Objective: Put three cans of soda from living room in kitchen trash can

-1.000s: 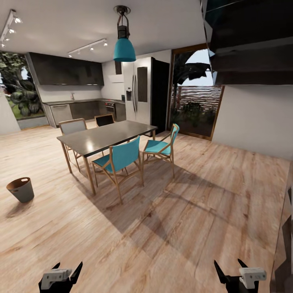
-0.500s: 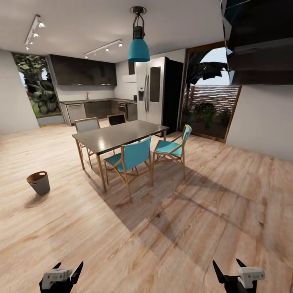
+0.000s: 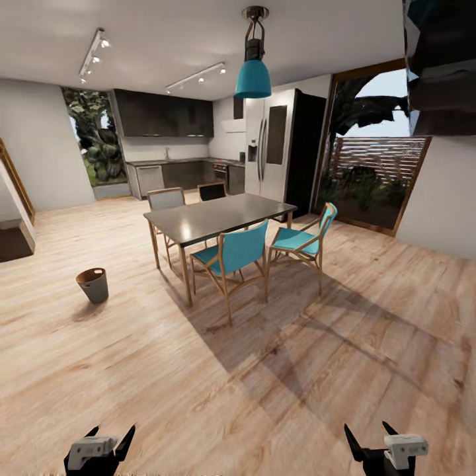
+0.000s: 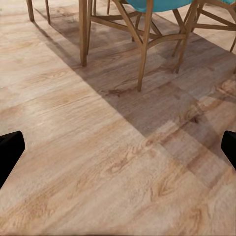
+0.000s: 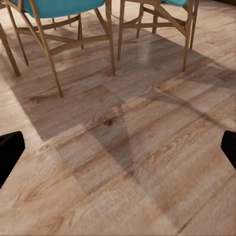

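The tash can (image 3: 93, 285), grey outside and brown inside, stands on the wood floor at the left, a short way from the dining table. The kitchen (image 3: 173, 173) with dark cabinets and a countertop lies at the back. The cans of soda are out of view. At the bottom left edge of the head view my left gripper (image 3: 104, 444) stands open and holds nothing. At the bottom right my right gripper (image 3: 369, 441) is open too. In both wrist views the dark fingertips (image 4: 10, 150) (image 5: 10, 147) sit wide apart over bare floor.
A dark dining table (image 3: 221, 217) with teal chairs (image 3: 235, 254) stands mid-room under a teal pendant lamp (image 3: 252, 76). A steel fridge (image 3: 271, 149) and a glass door (image 3: 373, 165) are behind it. Chair legs (image 4: 142, 54) show close ahead in the wrist views. The end of a low, dark bench is at the left.
The whole view has swung to the left, so the table, bin and kitchen appear further right. The bin looks smaller. Both grippers hold the same open pose.
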`<state>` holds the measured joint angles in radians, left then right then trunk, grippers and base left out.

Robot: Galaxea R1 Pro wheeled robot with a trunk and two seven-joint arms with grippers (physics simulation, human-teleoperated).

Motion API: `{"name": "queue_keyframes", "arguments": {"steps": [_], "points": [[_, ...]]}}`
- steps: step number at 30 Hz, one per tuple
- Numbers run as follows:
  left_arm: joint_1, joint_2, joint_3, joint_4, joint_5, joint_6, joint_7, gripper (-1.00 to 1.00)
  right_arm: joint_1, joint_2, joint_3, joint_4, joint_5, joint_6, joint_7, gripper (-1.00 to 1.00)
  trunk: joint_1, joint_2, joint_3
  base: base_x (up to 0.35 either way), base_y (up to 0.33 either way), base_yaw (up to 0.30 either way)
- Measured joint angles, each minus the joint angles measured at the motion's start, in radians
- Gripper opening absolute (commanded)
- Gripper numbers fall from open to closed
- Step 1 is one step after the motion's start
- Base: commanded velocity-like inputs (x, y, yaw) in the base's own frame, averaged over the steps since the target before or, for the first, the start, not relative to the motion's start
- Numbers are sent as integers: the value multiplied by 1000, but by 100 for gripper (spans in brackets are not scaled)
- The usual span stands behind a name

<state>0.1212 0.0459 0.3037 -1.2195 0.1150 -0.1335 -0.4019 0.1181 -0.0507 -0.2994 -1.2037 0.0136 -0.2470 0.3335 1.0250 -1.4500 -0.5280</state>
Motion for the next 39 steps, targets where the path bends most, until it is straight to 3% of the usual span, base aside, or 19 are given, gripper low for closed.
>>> {"name": "queue_keyframes", "arguments": {"steps": [39], "points": [[0,-1,0,1,-1,0,0,100,-2,3,15,4,0,0,-1,100,0,0,-28,0,0,221]]}}
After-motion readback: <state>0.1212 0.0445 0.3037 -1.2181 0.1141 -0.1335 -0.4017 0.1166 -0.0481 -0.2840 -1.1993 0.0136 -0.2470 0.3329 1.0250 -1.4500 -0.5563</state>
